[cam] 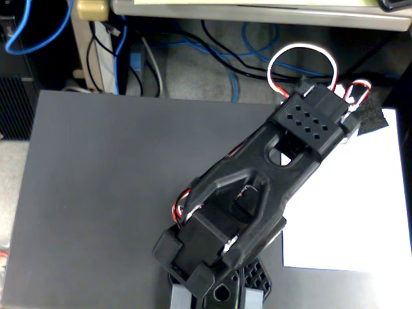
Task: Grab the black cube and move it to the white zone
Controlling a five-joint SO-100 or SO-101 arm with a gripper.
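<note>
The black cube [372, 120] shows partly at the white zone's [360, 206] upper edge, right beside the arm's upper end. The end effector [353, 119] sits hidden beneath the arm; its state cannot be determined.

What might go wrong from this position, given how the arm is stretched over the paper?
The black cube peeks out beside the arm at the top edge of the white zone; released here, it could end up half on the sheet, half off. The hand is hidden beneath the arm, so the grip cannot be checked. The looped wires could snag on retraction.
</note>
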